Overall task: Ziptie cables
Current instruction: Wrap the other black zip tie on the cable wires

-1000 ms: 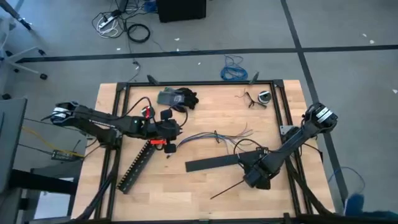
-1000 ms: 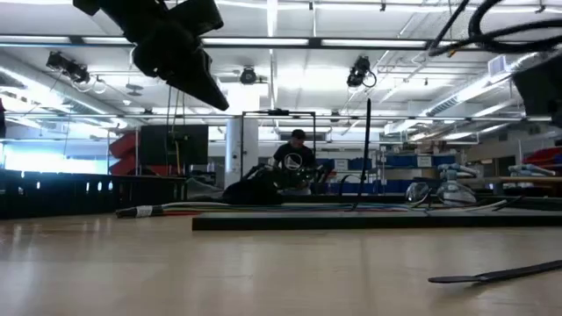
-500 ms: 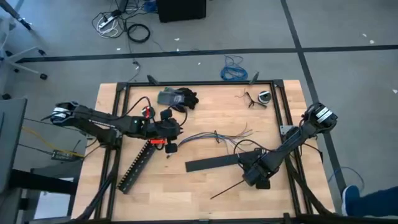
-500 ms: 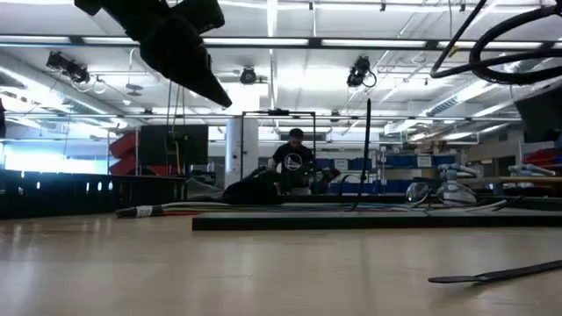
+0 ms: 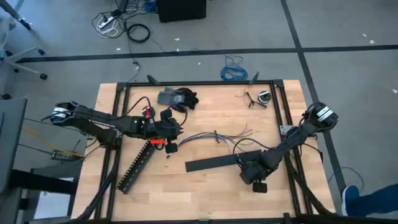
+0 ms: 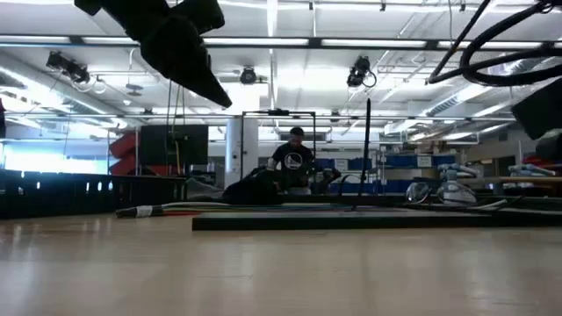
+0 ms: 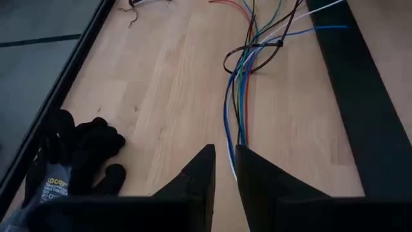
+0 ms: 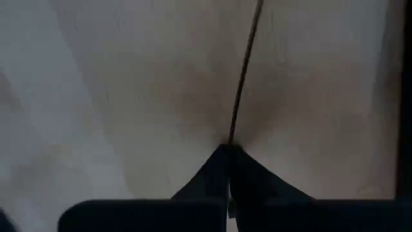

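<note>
From overhead, I saw the cables (image 5: pixel 214 137) lying fanned out near the middle of the worktop (image 5: pixel 205 193), just beyond the wide flat black bar (image 5: pixel 214 163). My left tool (image 5: pixel 169 143) hung by their near end, beside the slotted duct (image 5: pixel 137 165), while my right tool (image 5: pixel 256 180) sat low over the worktop at the bar's right end. From worktop height, I saw the left arm (image 6: pixel 171 39) raised at upper left and a person (image 6: pixel 294 158) far off in the room. Through the left wrist camera, the left tool (image 7: pixel 224 169) was almost closed with nothing between its fingers, the cables (image 7: pixel 241 84) ahead and a black glove (image 7: pixel 71 154) to one side. Through the right wrist camera, the right tool (image 8: pixel 228 161) was clenched on a ziptie (image 8: pixel 248 64). I judged the ziptie pickup underway; next it must be carried to the bundle.
</note>
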Action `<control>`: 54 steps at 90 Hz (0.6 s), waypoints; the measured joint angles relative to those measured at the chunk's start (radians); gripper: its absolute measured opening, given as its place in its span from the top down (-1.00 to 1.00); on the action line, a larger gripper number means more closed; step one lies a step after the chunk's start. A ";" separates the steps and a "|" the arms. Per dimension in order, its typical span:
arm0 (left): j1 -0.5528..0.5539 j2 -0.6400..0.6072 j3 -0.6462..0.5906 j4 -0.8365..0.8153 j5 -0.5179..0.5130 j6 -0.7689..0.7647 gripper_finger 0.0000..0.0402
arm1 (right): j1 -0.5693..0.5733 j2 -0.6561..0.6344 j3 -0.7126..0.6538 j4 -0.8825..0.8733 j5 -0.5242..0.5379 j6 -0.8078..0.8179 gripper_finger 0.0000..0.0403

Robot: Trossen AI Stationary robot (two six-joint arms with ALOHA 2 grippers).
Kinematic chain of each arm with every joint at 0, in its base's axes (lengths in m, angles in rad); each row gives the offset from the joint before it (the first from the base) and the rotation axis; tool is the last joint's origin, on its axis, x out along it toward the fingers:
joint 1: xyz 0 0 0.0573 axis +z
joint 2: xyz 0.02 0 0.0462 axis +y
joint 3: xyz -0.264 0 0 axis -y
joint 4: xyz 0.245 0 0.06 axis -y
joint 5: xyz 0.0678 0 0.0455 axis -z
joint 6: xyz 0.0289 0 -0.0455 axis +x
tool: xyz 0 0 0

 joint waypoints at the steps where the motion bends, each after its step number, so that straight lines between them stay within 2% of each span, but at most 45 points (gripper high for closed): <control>1: 0.000 0.000 0.000 0.000 0.000 0.001 0.73 | -0.003 -0.001 0.006 0.006 -0.002 0.000 0.99; 15: 0.000 0.000 0.000 0.006 0.006 -0.027 0.73 | -0.032 -0.036 0.064 0.002 -0.008 -0.001 1.00; 25: 0.008 -0.006 0.000 0.017 0.112 -0.113 0.73 | -0.029 -0.083 0.122 -0.069 0.037 0.013 1.00; 30: 0.018 -0.012 0.000 0.026 0.204 -0.164 0.73 | -0.017 -0.098 0.147 -0.141 0.094 0.025 1.00; 42: 0.056 -0.016 0.000 0.098 0.527 -0.272 0.73 | 0.030 -0.124 0.226 -0.242 0.314 0.013 1.00; 47: 0.065 -0.015 0.000 0.166 0.656 -0.309 0.73 | 0.049 -0.125 0.263 -0.273 0.406 -0.038 1.00; 54: 0.069 -0.013 0.000 0.297 0.760 -0.378 0.73 | 0.064 -0.122 0.301 -0.300 0.545 -0.155 1.00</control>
